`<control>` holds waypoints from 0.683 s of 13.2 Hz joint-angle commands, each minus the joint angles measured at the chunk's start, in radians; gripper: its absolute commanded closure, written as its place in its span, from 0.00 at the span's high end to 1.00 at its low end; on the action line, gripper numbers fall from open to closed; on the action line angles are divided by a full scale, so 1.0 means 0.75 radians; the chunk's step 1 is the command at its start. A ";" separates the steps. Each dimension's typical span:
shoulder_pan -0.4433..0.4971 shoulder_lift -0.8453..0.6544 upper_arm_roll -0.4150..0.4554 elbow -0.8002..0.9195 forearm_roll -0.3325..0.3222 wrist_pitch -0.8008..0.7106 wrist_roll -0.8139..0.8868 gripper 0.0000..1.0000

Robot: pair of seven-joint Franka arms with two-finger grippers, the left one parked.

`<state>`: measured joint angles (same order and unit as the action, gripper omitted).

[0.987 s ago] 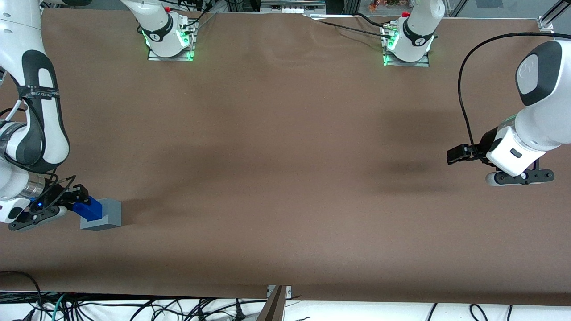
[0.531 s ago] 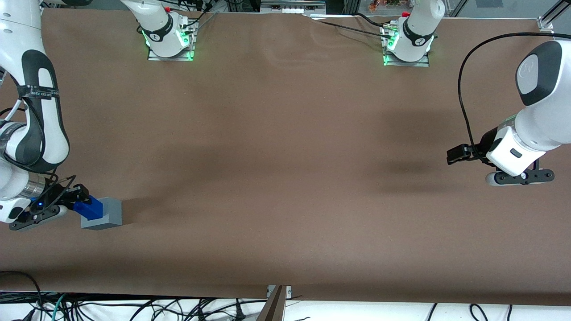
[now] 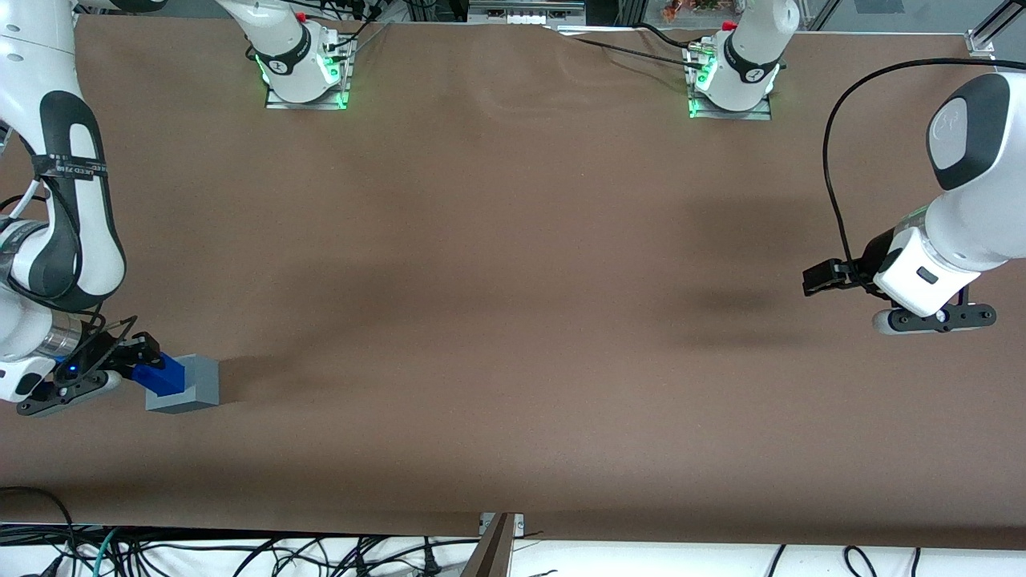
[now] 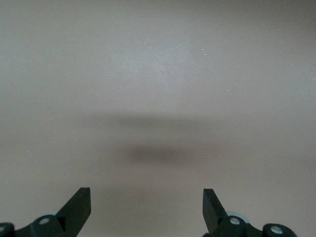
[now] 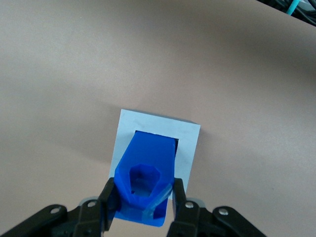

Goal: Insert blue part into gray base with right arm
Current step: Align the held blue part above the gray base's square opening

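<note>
The white right arm (image 3: pixel 56 216), with dark-gray side panels and a black lettered strap, reaches down at the working arm's end of the brown surface (image 3: pixel 513 320). Its black two-finger gripper (image 3: pixel 132 361) is clenched on the small bright-blue plastic part (image 3: pixel 159 374), and the wrist view shows one black finger (image 5: pixel 109 200) pressed against each side of that blue part (image 5: pixel 145 180) near its upper end, where a hollow, many-sided recess faces the camera.

The blue part's lower end sits inside the square recessed opening in the top of the light-gray plastic cube-like base (image 5: pixel 187 140). A thin dark gap shows along the opening's edge next to the blue part, while most of the blue part stands above the gray rim. From the front, the blue part leans toward the gripper and rises out of the gray base's (image 3: pixel 196 386) top face, and the base rests flat on the surface. The gripper (image 5: pixel 140 205) is just above the base, with its fingertips close to the gray top but apart from it.
</note>
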<state>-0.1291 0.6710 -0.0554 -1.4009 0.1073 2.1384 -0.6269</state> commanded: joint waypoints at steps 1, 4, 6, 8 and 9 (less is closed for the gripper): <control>-0.008 0.067 0.010 0.058 0.029 0.020 -0.001 0.36; -0.008 0.077 0.010 0.060 0.029 0.057 -0.003 0.36; -0.008 0.083 0.013 0.062 0.029 0.074 -0.001 0.36; -0.008 0.087 0.013 0.064 0.029 0.080 -0.001 0.36; -0.008 0.091 0.013 0.064 0.029 0.098 -0.001 0.36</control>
<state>-0.1291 0.6755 -0.0548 -1.3989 0.1126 2.1529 -0.6268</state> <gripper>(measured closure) 0.515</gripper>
